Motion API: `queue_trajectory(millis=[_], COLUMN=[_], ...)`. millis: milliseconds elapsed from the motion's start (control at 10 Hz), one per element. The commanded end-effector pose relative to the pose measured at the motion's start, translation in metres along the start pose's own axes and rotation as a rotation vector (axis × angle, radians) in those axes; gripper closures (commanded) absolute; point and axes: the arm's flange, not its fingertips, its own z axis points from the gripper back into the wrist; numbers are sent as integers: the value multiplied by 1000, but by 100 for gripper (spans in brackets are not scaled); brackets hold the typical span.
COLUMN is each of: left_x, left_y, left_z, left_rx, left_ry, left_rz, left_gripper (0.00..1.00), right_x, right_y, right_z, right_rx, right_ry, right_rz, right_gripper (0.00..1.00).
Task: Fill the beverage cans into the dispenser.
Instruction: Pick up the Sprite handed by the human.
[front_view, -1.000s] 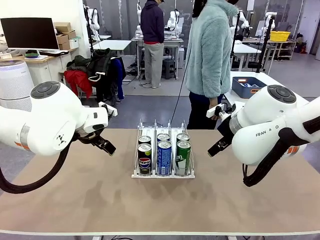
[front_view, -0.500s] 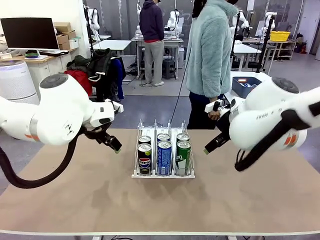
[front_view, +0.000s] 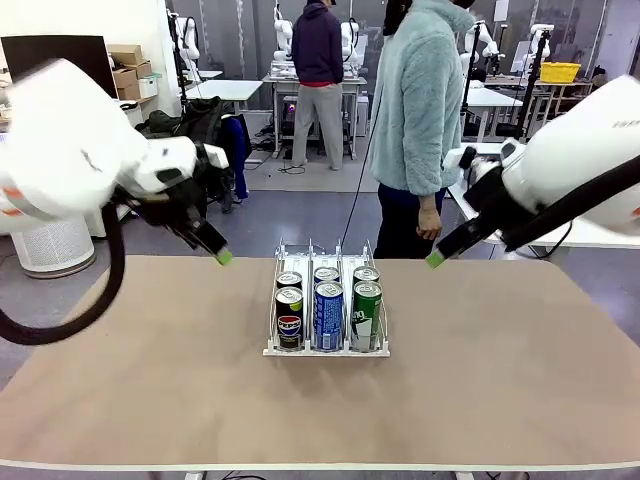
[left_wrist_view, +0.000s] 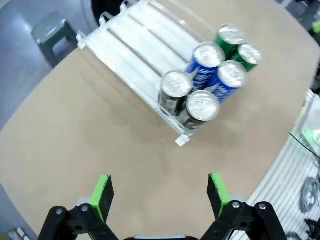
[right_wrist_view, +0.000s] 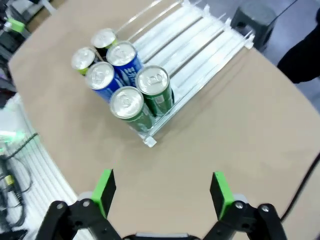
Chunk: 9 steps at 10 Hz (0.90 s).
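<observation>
Left gripper (front_view: 222, 257): hovering over the worktop's (front_view: 150, 390) far edge, left of the dispenser; its fingers (left_wrist_view: 103, 192) are standing apart, holding nothing.
Dispenser (front_view: 325, 351): sitting mid-worktop, nearer the far edge, its three lanes running near to far.
Beverage cans (front_view: 329, 316): six are standing upright, two per lane, crowding the dispenser's near end; black pair left, blue pair middle, green pair right.
Right gripper (front_view: 435, 260): hovering over the far edge, right of the dispenser; fingers (right_wrist_view: 218, 189) apart, empty.
Person (front_view: 420, 100): standing beyond the far edge in a pale fleece.
</observation>
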Motion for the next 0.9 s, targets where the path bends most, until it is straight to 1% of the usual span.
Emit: queue_trajectory(millis=[0,100,200,500,600,800], left_x=[1,4,9,11,9,5], left_y=[4,6,6,3,0,0], left_z=[57,100,130,197,205,208], left_rx=[-83,-75,-30,93,107,118], left_ry=[-19,-42,-64,-102,-107,-112], left_rz=[-97,-115,-127,-112,-98,-87], left_gripper=[0,0,0,0,0,0], right_x=[13,18,25,42,49,60], right_y=[-4,6,11,24,27,33], right_z=[46,80,108,181,207,260], right_rx=[30,21,16,43,25,-12], right_ry=[9,-20,-13,-61,-59,-113], right_rz=[28,52,71,90,95,97], right_gripper=[0,0,0,0,0,0])
